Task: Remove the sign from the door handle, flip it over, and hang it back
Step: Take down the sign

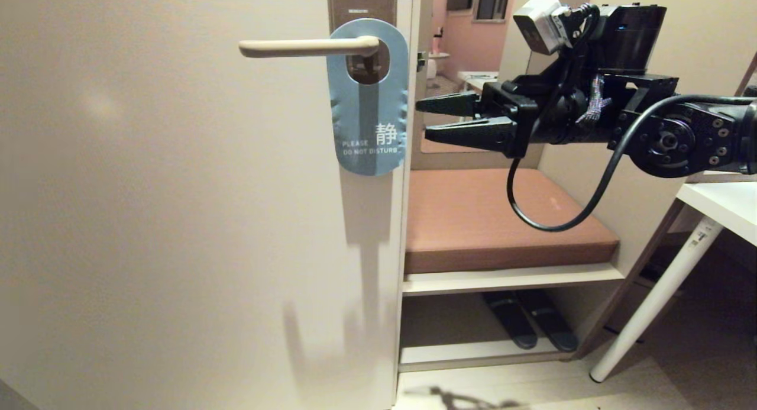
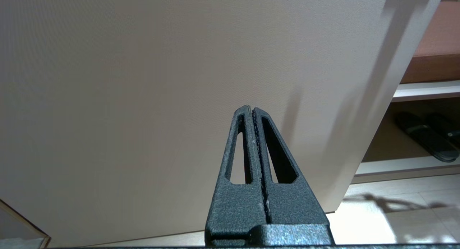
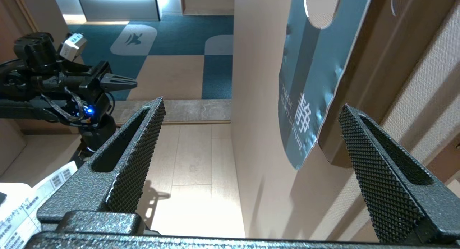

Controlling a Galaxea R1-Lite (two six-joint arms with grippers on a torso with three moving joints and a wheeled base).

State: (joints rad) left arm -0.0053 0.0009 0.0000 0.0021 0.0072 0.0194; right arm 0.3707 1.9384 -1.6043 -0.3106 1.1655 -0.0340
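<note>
Blue-grey sign [image 1: 368, 111] hangs on door handle [image 1: 307, 47]; right tool [image 1: 421, 120] open beside it.

One door [image 1: 177, 220] stands open, the landmark for all else; one door handle [image 1: 307, 47] projects from it, fixed to one brown backplate [image 1: 361, 2]; one sign [image 1: 369, 114] hangs on that handle, blue-grey face outward; two grippers: the right gripper [image 1: 440, 119] just beyond the door's edge with fingers spread, the left gripper [image 2: 254, 114] low before the door with fingers pressed together; one cushioned bench [image 1: 502, 220] past the door's edge; two slippers [image 1: 529, 318] beneath it; one white table [image 1: 724, 206] farther off.
</note>
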